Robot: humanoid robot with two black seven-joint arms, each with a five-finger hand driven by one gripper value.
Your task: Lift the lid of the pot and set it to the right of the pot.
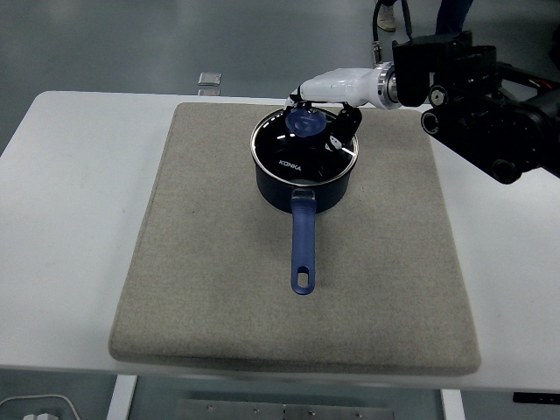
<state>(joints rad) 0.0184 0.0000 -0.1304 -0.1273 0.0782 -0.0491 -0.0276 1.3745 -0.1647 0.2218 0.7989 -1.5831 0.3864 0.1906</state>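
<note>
Resting on the pot [304, 179], lid [304, 140] knob within right hand [325, 109] fingers' grasp.

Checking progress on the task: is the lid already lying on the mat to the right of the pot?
No, the lid sits on the pot, with the right hand at its knob.

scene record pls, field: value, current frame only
surface: white table with a grey felt mat on it
pot: dark blue saucepan on the mat's far half, blue handle pointing toward the near edge
lid: glass lid with blue knob, seated on the pot
right hand: white-and-black hand at the knob, fingers curled around it; firm grasp cannot be confirmed
left arm: out of view
task state: lid not yet lifted
mat right of pot: bare
</note>
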